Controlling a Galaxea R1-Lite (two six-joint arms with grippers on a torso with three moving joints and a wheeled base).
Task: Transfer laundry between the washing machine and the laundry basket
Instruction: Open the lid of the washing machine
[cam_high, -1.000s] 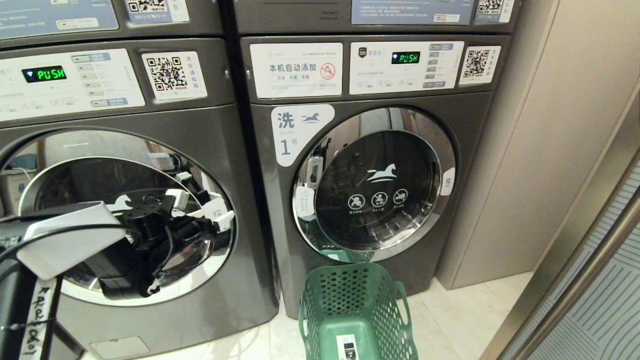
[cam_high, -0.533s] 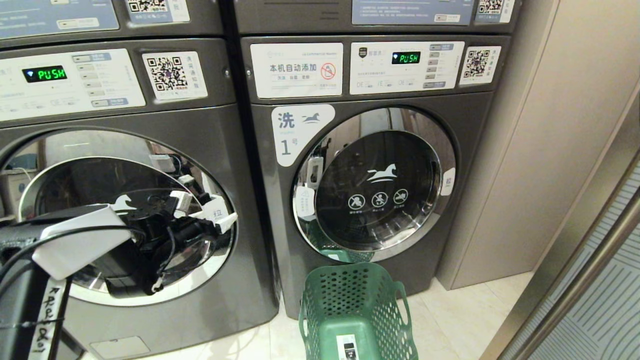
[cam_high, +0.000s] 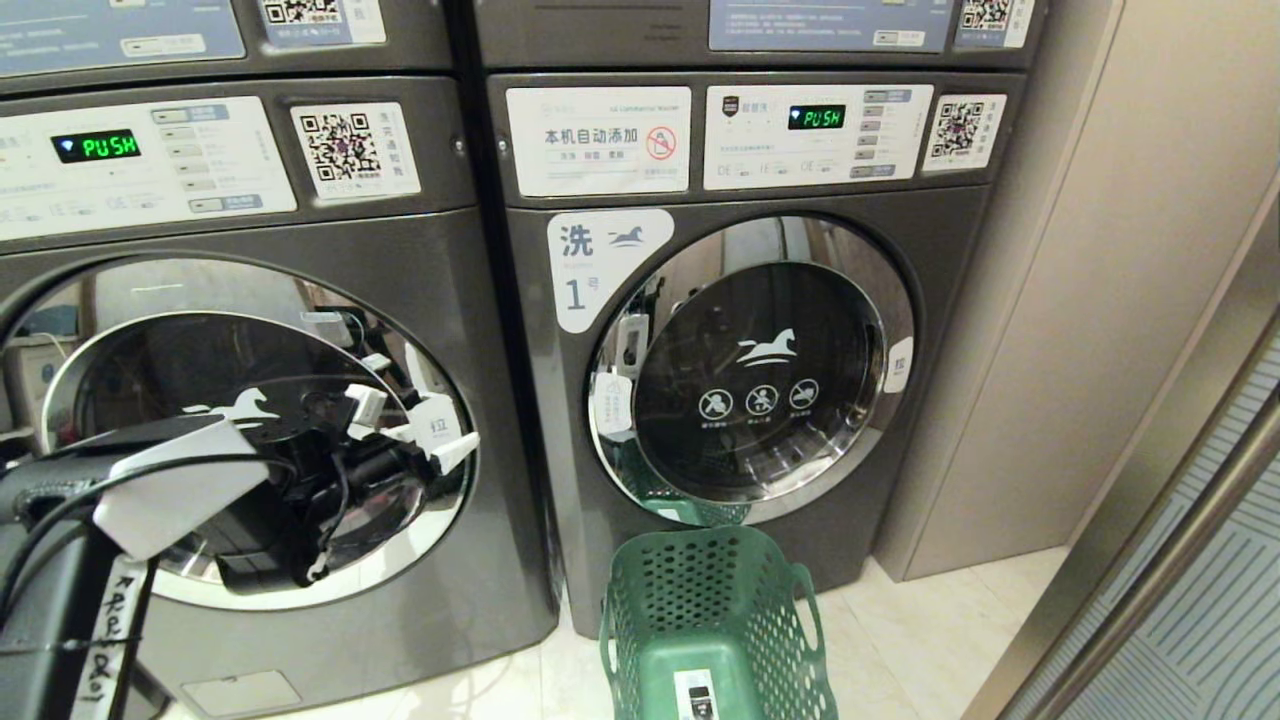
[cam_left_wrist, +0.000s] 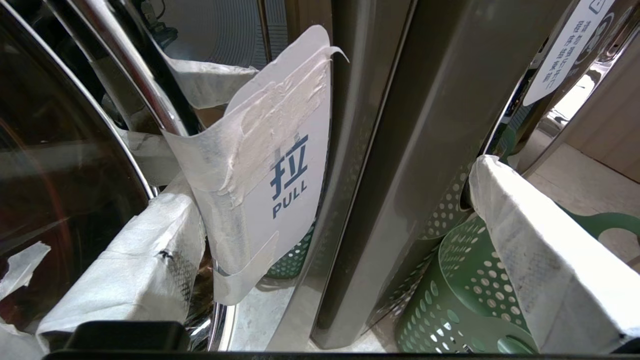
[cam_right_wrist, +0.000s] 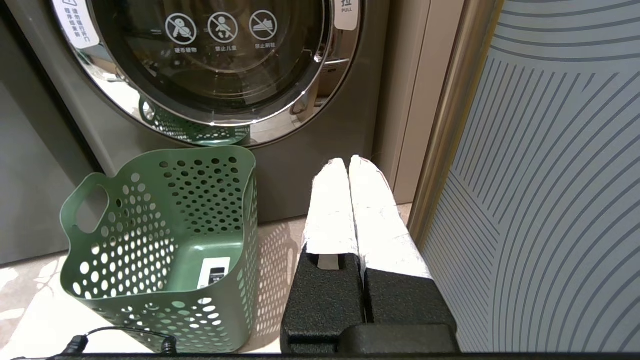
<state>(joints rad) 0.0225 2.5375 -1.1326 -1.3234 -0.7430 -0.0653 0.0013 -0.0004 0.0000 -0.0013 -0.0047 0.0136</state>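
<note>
Head view: two front-load washing machines side by side, left washer (cam_high: 300, 300) and right washer (cam_high: 720, 300), doors shut. One green laundry basket (cam_high: 715, 620) on floor below right washer door. Left gripper (cam_high: 420, 435) at left door's edge, jaws wide.

Left wrist view: two taped fingers (cam_left_wrist: 135, 270) straddle one PULL tab (cam_left_wrist: 280, 170), not touching.

Right wrist view: right gripper (cam_right_wrist: 350, 165) jaws pressed together, holding nothing, beside basket; no laundry visible inside.

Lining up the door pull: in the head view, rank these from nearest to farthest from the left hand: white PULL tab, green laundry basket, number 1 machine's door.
1. White PULL tab, at the open left hand, on the left washer door's right edge.
2. Round glass door of the number 1 machine, to its right.
3. Green perforated plastic laundry basket, on the floor, lower right.
</note>
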